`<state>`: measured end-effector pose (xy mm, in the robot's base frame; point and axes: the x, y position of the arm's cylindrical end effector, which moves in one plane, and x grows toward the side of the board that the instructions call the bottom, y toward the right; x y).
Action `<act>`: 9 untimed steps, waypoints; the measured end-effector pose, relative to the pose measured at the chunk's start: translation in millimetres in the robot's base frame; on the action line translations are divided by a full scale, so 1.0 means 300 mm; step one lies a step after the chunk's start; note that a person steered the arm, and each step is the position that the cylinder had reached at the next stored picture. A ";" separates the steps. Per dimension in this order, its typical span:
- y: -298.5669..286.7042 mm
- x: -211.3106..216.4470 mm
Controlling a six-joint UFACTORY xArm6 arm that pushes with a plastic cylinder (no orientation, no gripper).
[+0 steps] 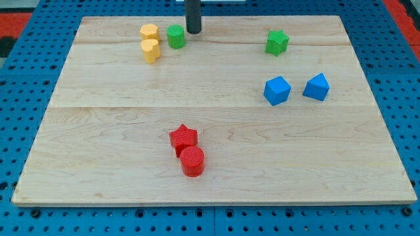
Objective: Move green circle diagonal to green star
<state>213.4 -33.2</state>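
While the green circle point(175, 37) sits near the wooden board's point(118, 131) top edge, left of centre, my tip point(193, 31) stands just beside it, on its right and slightly toward the view's top; whether they touch I cannot tell. Being a bare rod, it grasps nothing and has no opening to speak of. Just left of the green circle lie two yellow blocks point(150, 41), one above the other and touching. Well to its right, at nearly the same height, is the green star point(277, 42); below the star sit two blue blocks point(296, 88). Far below the circle, a red star point(184, 138) touches a red circle point(192, 161). I judge this the approach step: the tip is on the star's side, so it likely must go around to the circle's left to push it rightward. No writing or labels are readable.
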 end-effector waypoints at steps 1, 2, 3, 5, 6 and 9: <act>-0.059 -0.055; -0.169 0.018; -0.169 0.073; -0.125 0.145; -0.218 0.109; 0.225 0.362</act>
